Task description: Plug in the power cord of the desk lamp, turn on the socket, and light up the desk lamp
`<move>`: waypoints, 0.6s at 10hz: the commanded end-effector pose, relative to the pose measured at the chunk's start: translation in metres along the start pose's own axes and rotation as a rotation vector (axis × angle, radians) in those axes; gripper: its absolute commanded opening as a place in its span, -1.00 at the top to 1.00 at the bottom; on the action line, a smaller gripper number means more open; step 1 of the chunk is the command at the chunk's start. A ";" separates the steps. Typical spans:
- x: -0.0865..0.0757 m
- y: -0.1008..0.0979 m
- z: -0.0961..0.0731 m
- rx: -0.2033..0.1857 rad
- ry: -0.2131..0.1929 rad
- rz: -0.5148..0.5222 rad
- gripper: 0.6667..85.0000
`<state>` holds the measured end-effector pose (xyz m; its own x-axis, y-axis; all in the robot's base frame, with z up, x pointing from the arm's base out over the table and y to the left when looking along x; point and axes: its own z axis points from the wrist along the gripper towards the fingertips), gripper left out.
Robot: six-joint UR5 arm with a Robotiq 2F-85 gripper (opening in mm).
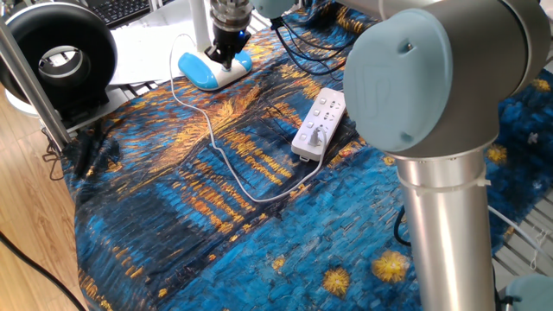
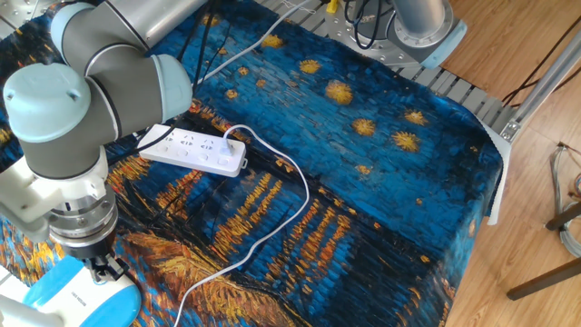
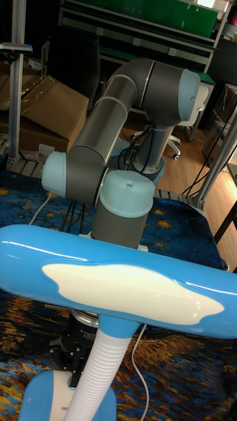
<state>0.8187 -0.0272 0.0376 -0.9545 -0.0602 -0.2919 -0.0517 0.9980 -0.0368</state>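
The white power cord (image 1: 226,160) lies looped on the blue cloth (image 1: 173,225), its plug in the socket (image 1: 318,123) at 3 o'clock. Farther back, the gripper (image 1: 226,57) sits over the desk lamp (image 1: 213,69) base; the claw is closed.

A: Setting reads as a robotics lab or test workshop, not a home.

B: Evidence?

A: Industrial arm (image 2: 109,82) bolted beside a table draped in a starry-night printed cloth (image 2: 381,182). Aluminium frame posts (image 1: 34,78) stand at the table edges, loose black cables (image 1: 302,39) trail across it.

B: Background?

A: Tall view shows cardboard boxes (image 3: 39,112), dark shelving with a green panel (image 3: 151,16) and wood-look flooring (image 2: 526,209).
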 end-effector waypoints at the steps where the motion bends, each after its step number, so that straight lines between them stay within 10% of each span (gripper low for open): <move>1: -0.013 0.002 -0.004 -0.015 -0.050 0.024 0.98; 6: -0.007 0.009 0.003 -0.013 -0.043 0.046 0.98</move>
<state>0.8260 -0.0202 0.0387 -0.9430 -0.0331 -0.3311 -0.0274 0.9994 -0.0219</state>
